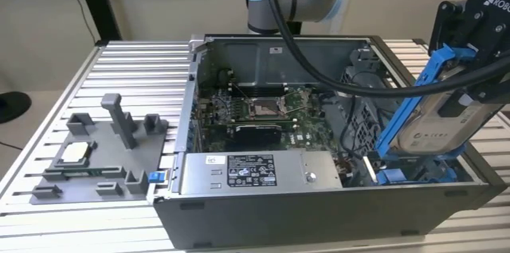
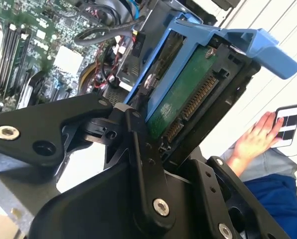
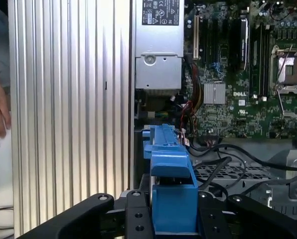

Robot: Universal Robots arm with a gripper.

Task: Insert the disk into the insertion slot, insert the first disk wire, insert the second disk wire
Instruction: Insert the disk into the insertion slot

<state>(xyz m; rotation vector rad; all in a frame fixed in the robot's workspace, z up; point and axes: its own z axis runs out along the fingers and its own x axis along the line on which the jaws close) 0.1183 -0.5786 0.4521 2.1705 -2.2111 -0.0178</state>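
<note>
We have the claw (image 1: 469, 80) clamped on the disk (image 1: 434, 125). In the second wrist view its two black fingers (image 3: 133, 214) press on either side of the blue carrier, with the connector edge of the green board (image 2: 188, 99) showing between them. The disk hangs tilted, its lower end dipping inside the open computer case (image 1: 319, 205) while its upper end leans back toward the claw's body. The slot (image 1: 418, 172), with its blue rails, lies directly beneath the claw, near the disk's lower edge but apart from it as far as we can tell. We judge the step in hand to be seating the disk, with neither wire yet dealt with. To do it well, we should level the carrier until its sides run parallel to the rails. At this lean a corner would likely catch a blue tab and jam. We would line up the leading edge first and descend slowly, so that both sides enter together. Loose black wires (image 3: 248, 152) run just beyond the claw, so we should watch that none gets trapped under the carrier. A person's hand (image 2: 255, 137) rests out past the case, well clear of the claw, and need not concern us.
</note>
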